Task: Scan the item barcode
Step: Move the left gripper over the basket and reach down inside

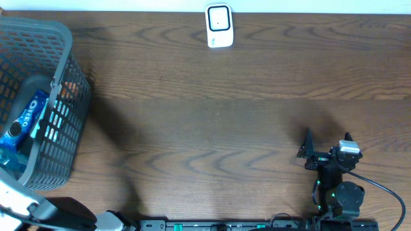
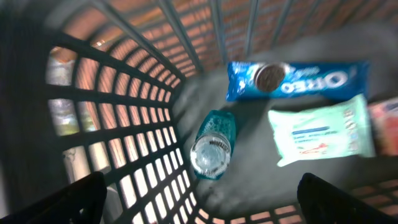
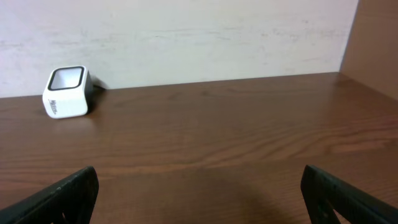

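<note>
Near the near right corner of the dark brown wooden desk [image 1: 225, 128], the right claw [image 1: 327, 144] hovered released, its black fingers spread wide with nothing between them, pointed toward the far edge.

At the near left corner, the left claw [image 2: 205, 196] hung over the mouth of a grey plastic lattice basket [image 1: 64, 122]. It was released too, with its two fingertips far apart at the sides of the wrist view and nothing in its grip.

The basket stood against the desk's left edge. On its floor, nearest the claw, lay a teal plastic bottle [image 2: 214, 143] with a clear cap, close to the lattice wall. Just beside it lay a pale green soft pack of wipes [image 2: 320, 129]. Beyond both, a blue Oreo biscuit pack [image 2: 295, 79] lay across the floor. An orange-red thing [image 2: 385, 124] showed at the edge of the view next to the wipes, too blurred to identify.

At the middle of the desk's far edge, well apart from the basket, a small white box-shaped barcode scanner [image 1: 219, 25] stood before the pale wall [image 3: 199, 37].
</note>
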Motion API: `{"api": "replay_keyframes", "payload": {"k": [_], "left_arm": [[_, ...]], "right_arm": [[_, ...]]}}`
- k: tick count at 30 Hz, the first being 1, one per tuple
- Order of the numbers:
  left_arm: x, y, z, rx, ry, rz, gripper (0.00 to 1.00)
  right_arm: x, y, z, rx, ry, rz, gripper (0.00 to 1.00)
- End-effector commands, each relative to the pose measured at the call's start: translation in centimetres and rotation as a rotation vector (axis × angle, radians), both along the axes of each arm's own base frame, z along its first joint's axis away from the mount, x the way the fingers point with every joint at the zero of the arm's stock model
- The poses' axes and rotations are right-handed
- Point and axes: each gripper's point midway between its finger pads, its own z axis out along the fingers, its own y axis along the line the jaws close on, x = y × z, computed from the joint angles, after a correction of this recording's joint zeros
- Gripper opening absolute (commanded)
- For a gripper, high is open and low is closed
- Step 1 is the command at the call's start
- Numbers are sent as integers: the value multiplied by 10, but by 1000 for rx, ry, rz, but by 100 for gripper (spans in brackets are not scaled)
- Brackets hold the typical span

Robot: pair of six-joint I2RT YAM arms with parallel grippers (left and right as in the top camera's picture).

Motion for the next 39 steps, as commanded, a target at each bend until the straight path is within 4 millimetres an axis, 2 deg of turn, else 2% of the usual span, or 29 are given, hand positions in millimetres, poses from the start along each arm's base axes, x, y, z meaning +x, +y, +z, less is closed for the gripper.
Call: {"api": "replay_keyframes", "payload": {"k": [1,5,7,13,17,23,27,38,39], "left_arm": [[3,1,-43,-78,90,-84,98],[14,-1,-65,-119,87,-170,98],[19,-1,-69,-124,77,-196,98],[24,6,-82,-140,88,-197,98],[25,8,-105,-199,126,-195,98],[26,9,-117,-226,140,-191,98],[33,-1,-128,-304,78,-209,98],[5,-8,-147,-390,107,-134,100],[5,-9,-148,-392,108,-133,95]], "right_arm": [[-1,-3,0,-13,0,-16,99],[-1,-3,0,-13,0,-16,99],[-1,-3,0,-13,0,-16,99],[-1,-3,0,-13,0,-16,99],[-1,-3,0,-13,0,-16,99],[-1,-3,0,-13,0,-16,99],[-1,-3,0,-13,0,-16,99],[-1,-3,0,-13,0,-16,99],[-1,-3,0,-13,0,-16,99]]}}
